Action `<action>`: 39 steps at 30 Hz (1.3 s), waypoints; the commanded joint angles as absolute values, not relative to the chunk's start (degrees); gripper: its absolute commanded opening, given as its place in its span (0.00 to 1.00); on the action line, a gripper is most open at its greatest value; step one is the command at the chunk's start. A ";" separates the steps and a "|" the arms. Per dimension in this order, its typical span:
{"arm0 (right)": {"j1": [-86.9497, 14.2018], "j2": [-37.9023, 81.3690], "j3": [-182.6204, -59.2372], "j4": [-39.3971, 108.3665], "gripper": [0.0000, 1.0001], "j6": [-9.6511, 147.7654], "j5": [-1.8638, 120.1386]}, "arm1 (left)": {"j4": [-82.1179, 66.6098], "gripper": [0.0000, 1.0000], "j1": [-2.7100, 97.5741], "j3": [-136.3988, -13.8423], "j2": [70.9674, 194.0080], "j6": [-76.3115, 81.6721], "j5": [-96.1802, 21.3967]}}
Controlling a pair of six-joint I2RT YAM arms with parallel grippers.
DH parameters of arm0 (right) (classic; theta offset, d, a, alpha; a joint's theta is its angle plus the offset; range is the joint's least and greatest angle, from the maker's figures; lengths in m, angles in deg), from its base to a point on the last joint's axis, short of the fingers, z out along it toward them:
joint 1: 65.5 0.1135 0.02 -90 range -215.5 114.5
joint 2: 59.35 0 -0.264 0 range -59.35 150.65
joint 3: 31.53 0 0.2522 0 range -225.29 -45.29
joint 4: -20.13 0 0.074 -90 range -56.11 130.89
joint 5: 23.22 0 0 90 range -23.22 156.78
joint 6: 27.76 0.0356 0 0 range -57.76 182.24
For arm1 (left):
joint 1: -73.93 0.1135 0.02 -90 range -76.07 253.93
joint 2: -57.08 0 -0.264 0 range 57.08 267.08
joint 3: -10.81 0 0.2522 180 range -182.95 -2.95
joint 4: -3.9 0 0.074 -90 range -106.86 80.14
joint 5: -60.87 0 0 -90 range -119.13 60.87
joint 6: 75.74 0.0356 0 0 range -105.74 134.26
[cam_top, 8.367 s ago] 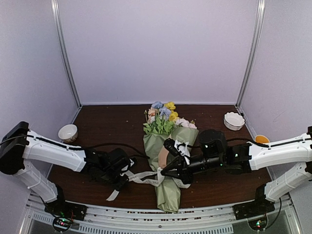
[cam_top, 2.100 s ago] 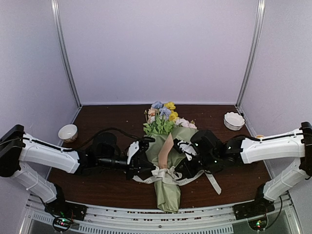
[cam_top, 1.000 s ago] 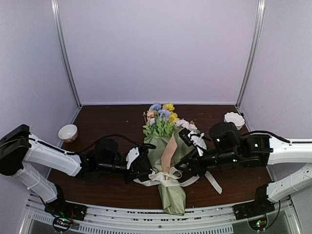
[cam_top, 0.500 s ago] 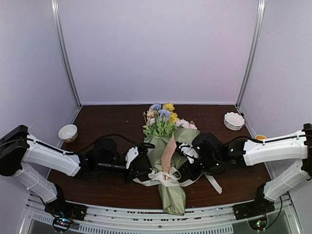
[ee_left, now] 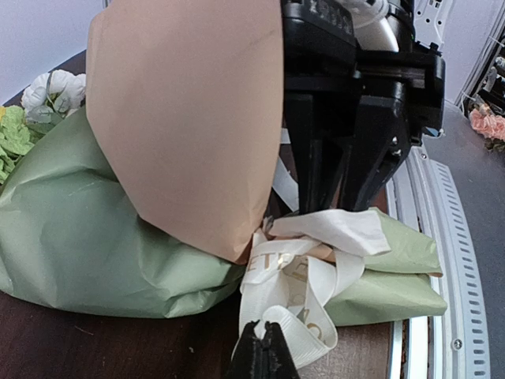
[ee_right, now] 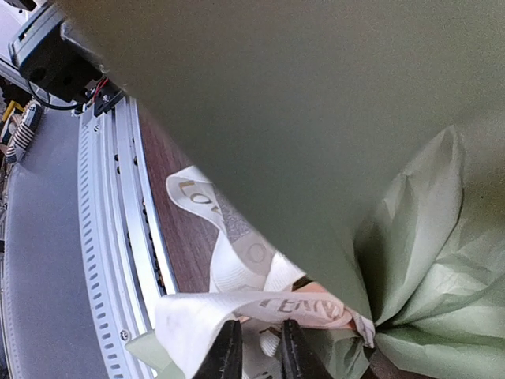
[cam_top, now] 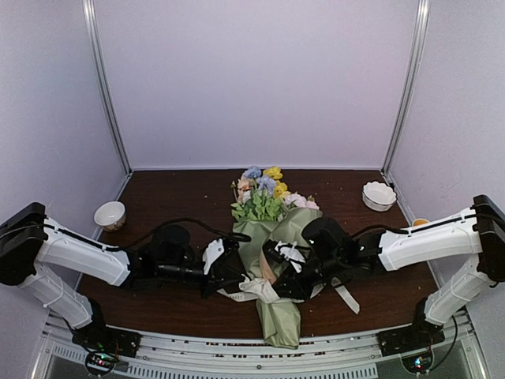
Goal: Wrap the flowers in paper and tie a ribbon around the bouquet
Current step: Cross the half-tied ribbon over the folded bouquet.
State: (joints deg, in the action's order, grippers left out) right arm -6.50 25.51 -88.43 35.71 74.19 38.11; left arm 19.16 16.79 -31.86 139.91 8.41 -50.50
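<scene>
The bouquet lies lengthwise mid-table, its flowers pointing away and the green paper tapering toward me. A tan paper flap stands up over the green sleeve. The cream ribbon is knotted loosely round the sleeve's waist, one tail trailing right. My left gripper is shut on a loop of the ribbon. At the knot, the right gripper has its jaws close together, with a fold of ribbon between and across them.
A small bowl stands at the left edge. A white scalloped bowl sits back right, with an orange cup nearer. The metal rail runs along the near edge. Enclosure walls close in on three sides.
My right gripper has come left and down onto the ribbon knot and its jaws have opened a little. The left arm has come up and right, now on its ribbon loop.
</scene>
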 commanded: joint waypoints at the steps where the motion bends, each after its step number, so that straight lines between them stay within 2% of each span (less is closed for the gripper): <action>1: -6.68 24.07 -90.00 34.92 0.19 72.68 36.80 | 20.38 0.00 17.11 -32.05 139.81 9.42 -50.14; 12: -1.90 24.00 -91.62 37.16 0.20 71.52 43.38 | 20.03 0.00 17.09 -32.03 139.61 9.46 -50.43; 22: 1.73 24.59 -95.07 40.06 0.21 70.15 59.61 | 20.12 0.00 17.15 -32.15 140.66 9.14 -50.34; 29: 1.81 27.85 -96.95 39.89 0.22 68.94 53.83 | 19.88 0.00 17.41 -32.36 141.10 9.11 -50.84; 36: 1.57 31.38 -98.87 39.07 0.32 66.24 46.85 | 19.38 0.00 17.85 -32.94 142.06 8.92 -51.21; 39: 1.54 33.08 -101.27 41.89 0.35 64.09 47.51 | 18.43 0.00 17.94 -33.63 142.55 8.88 -51.35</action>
